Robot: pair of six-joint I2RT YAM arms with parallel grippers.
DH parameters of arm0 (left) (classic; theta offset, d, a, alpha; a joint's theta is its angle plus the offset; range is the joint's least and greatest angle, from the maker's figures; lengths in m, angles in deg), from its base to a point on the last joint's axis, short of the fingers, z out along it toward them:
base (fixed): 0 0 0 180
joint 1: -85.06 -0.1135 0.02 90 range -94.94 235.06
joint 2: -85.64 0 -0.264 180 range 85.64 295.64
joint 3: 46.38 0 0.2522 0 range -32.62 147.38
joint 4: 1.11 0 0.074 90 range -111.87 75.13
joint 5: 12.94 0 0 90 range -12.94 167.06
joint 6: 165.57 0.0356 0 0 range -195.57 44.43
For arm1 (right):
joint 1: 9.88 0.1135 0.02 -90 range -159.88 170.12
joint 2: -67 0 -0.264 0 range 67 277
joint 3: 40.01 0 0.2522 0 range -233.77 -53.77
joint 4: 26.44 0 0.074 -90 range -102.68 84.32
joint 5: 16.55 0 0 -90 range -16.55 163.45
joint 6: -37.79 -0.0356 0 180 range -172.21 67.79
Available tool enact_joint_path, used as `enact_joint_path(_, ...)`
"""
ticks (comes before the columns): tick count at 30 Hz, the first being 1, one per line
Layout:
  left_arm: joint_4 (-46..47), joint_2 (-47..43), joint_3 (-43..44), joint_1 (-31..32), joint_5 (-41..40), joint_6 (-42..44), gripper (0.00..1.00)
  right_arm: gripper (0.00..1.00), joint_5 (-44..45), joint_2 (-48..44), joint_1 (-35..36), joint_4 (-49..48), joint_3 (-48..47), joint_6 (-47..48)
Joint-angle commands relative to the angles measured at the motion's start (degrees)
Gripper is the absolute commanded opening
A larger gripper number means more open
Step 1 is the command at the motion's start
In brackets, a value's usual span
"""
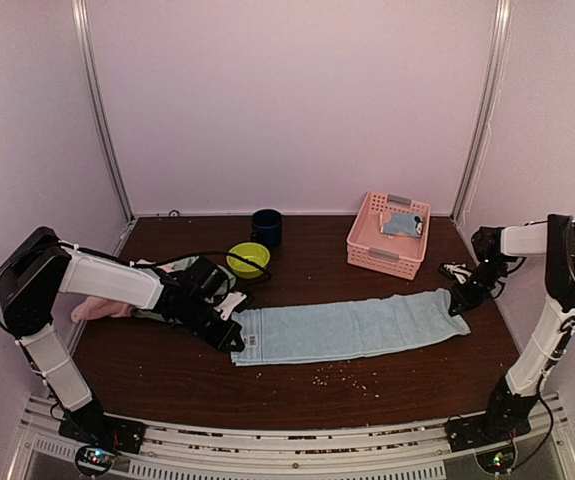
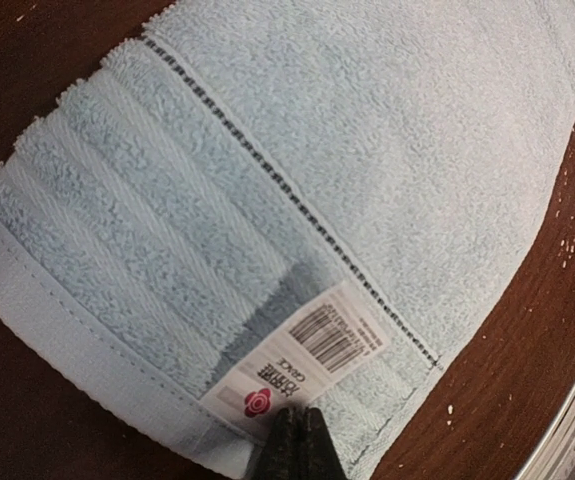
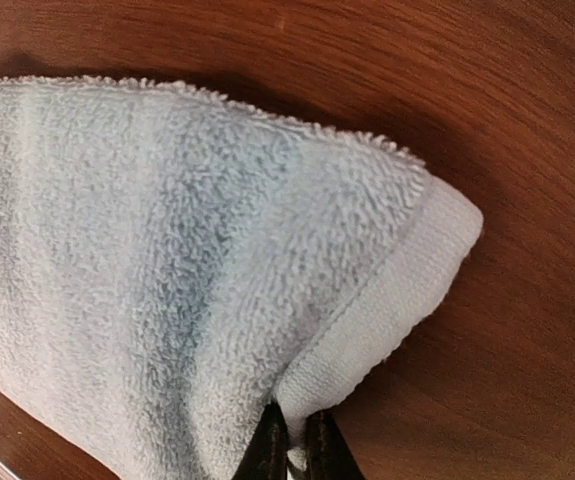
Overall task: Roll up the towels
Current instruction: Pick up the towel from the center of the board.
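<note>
Left fingers [image 2: 295, 432] are pinched shut on the hem of the pale blue towel [image 1: 352, 325], right beside its barcode label [image 2: 312, 350]! Over at the far end, the right fingers [image 3: 292, 440] are clamped on the middle of the hem. That towel lies stretched flat across the middle of the desk [image 1: 307, 265], between the two arms.

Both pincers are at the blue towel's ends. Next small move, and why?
Probably open the left pincer to let go of its hem, while the right pincer keeps its end and pulls the towel to the right. The pale blue towel lies flat, stretched lengthwise and not yet rolled. The left pincer looks shut on the labelled hem, and the right pincer pinches the middle of the far hem, holding it.
</note>
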Motion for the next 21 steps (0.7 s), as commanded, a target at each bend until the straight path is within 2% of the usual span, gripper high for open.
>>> enact_joint_path(1, -0.8, 2.0, -1.5, 0.1, -0.7, 1.1, 0.0, 0.04, -6.0, 0.2, 1.7, -0.6, 0.6, -0.1)
enact_joint_path(4, -1.0, 1.7, -1.4, 0.1, -0.8, 1.1, 0.0, 0.0, -4.1, -0.9, 1.3, 0.6, -0.4, -0.3)
enact_joint_path(16, -2.2, -6.3, 0.2, 0.1, -4.7, -0.6, 0.0, 0.0, 4.6, -6.4, -4.5, 7.7, -4.9, 2.5)
enact_joint_path(21, -3.0, -8.8, 0.9, 0.0, -10.3, -0.3, 0.14, 0.0, 5.7, -6.9, -6.0, 9.6, -7.1, 3.1)
